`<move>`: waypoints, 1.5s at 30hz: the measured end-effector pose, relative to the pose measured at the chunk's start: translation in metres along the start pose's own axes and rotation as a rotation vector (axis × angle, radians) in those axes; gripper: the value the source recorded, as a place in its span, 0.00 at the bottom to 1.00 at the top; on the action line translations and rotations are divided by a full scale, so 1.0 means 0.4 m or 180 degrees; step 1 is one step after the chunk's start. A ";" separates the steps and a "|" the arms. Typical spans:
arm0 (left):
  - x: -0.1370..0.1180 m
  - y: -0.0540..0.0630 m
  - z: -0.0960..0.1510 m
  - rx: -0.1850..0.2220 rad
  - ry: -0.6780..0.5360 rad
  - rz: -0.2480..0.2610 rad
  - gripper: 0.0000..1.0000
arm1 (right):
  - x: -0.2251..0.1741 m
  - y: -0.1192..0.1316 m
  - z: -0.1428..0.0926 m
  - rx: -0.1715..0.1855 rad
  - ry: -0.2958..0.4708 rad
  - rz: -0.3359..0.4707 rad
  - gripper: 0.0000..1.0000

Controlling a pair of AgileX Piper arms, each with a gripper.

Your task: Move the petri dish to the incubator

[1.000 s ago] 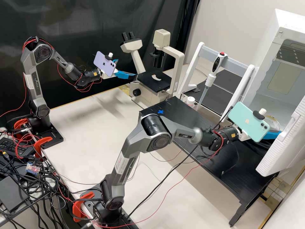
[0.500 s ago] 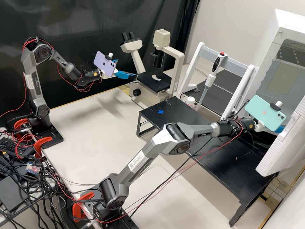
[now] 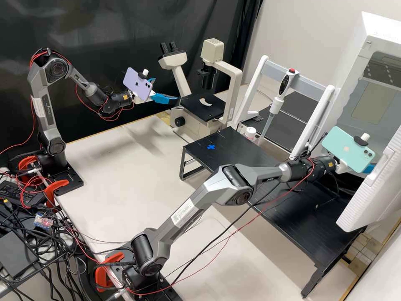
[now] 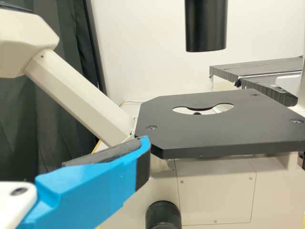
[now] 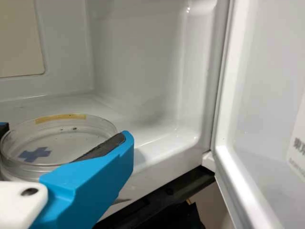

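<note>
Blue right fingers [image 5: 93, 183] clamping clear round petri dish [image 5: 59, 136] | hovering at open white incubator [image 5: 138, 62] | carrying looking mostly done; placing, releasing remaining | left fingers [image 3: 164, 98] standing apart

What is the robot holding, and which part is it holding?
The right blue-fingered gripper holds a round, clear petri dish by its side. The left gripper holds nothing.
</note>
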 end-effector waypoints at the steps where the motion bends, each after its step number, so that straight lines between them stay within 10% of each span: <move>1: 0.000 0.000 0.000 0.0000 0.0000 0.0000 1.00 | -0.005 -0.004 -0.008 -0.0002 0.0022 -0.0013 0.00; 9: 0.000 0.000 0.000 0.0000 0.0000 0.0000 1.00 | -0.023 -0.037 -0.045 -0.0078 0.0111 -0.0108 0.00; 10: 0.000 0.000 0.000 0.0000 0.0000 0.0000 1.00 | -0.023 -0.038 -0.046 -0.0078 0.0112 -0.0110 1.00; 31: 0.000 0.000 0.000 0.0000 0.0000 0.0000 1.00 | -0.030 -0.052 -0.031 -0.0156 -0.0003 -0.0188 1.00; 45: 0.000 0.000 0.000 0.0000 0.0000 0.0000 1.00 | -0.153 0.004 0.030 -0.0164 -0.0044 0.0225 1.00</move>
